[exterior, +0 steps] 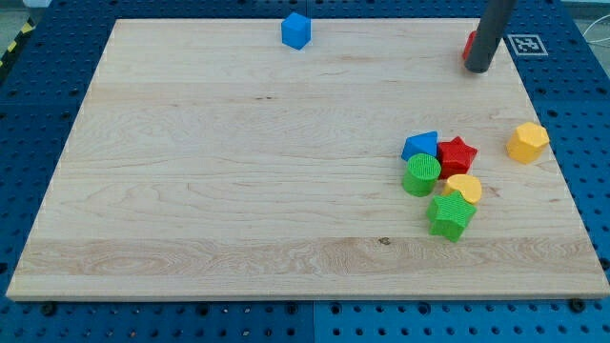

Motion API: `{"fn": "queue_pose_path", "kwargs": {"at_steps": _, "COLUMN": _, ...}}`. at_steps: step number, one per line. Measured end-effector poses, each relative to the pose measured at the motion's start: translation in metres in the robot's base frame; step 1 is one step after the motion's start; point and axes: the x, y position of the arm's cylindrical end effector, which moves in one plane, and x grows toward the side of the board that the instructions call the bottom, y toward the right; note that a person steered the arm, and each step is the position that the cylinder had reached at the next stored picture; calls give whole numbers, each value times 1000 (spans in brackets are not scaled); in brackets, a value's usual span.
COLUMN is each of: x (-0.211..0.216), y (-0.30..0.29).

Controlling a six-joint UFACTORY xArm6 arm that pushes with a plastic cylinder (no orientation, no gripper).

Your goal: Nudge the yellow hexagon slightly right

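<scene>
The yellow hexagon (527, 142) lies near the board's right edge, apart from the other blocks. My tip (479, 69) is at the view's top right, well above and a little left of the hexagon. It stands in front of a red block (469, 45), mostly hidden behind the rod; whether it touches it I cannot tell.
A cluster sits left of the hexagon: a blue block (420, 146), a red star (457, 154), a green cylinder (421, 175), a yellow block (464, 188) and a green star (451, 215). A blue cube (296, 30) lies at the top centre. The wooden board (238, 171) ends just right of the hexagon.
</scene>
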Motion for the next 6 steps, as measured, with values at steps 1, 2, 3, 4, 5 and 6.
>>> {"fn": "queue_pose_path", "kwargs": {"at_steps": 1, "x": -15, "y": 3}}
{"fn": "queue_pose_path", "kwargs": {"at_steps": 2, "x": -35, "y": 3}}
{"fn": "queue_pose_path", "kwargs": {"at_steps": 3, "x": -44, "y": 5}}
{"fn": "queue_pose_path", "kwargs": {"at_steps": 4, "x": -27, "y": 11}}
{"fn": "queue_pose_path", "kwargs": {"at_steps": 5, "x": 35, "y": 11}}
{"fn": "queue_pose_path", "kwargs": {"at_steps": 6, "x": 84, "y": 5}}
